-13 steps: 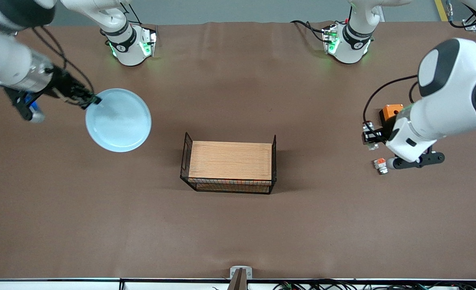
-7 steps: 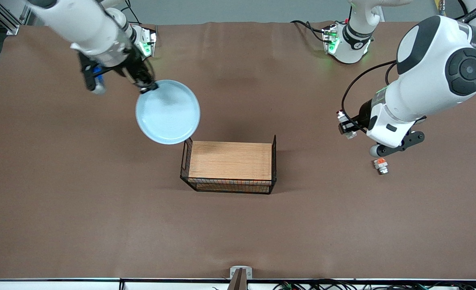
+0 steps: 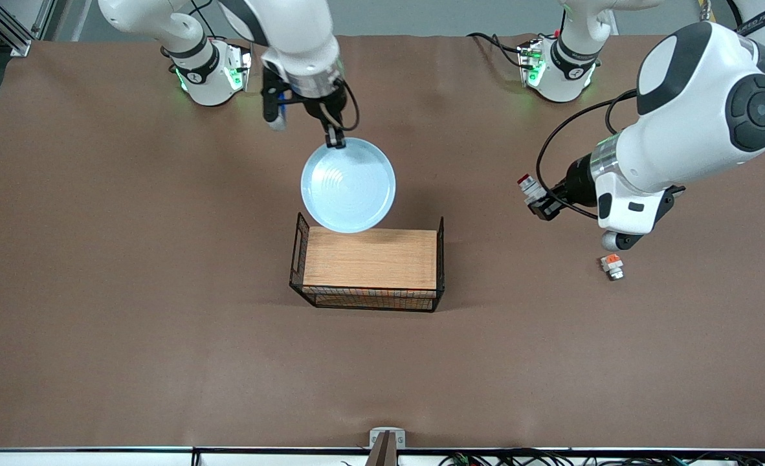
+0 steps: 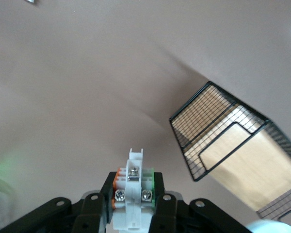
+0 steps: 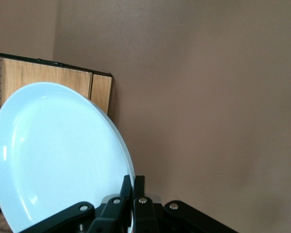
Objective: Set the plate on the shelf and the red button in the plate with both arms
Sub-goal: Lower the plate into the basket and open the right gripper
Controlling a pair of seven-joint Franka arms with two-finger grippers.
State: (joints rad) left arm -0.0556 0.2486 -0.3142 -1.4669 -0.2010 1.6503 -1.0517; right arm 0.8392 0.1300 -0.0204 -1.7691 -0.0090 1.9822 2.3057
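Observation:
My right gripper [image 3: 336, 138] is shut on the rim of the pale blue plate [image 3: 348, 185] and holds it tilted in the air, over the table and the rack's edge farther from the front camera. The right wrist view shows the plate [image 5: 58, 155] with its rim pinched between the fingers of the gripper [image 5: 135, 186]. My left gripper [image 3: 539, 203] is shut on the red button [image 3: 525, 184], held in the air over bare table toward the left arm's end. In the left wrist view the button [image 4: 134, 191] is a white piece with screws and a green side, clamped in the gripper [image 4: 134, 206].
A black wire rack with a wooden top [image 3: 369, 257] stands mid-table; it also shows in the left wrist view [image 4: 233, 155] and the right wrist view [image 5: 53, 77]. A tiny white piece with an orange-red block [image 3: 611, 266] lies near the left arm.
My right arm has carried the plate from its end of the table to the rack. My left arm has lifted the button and moved it toward the middle.

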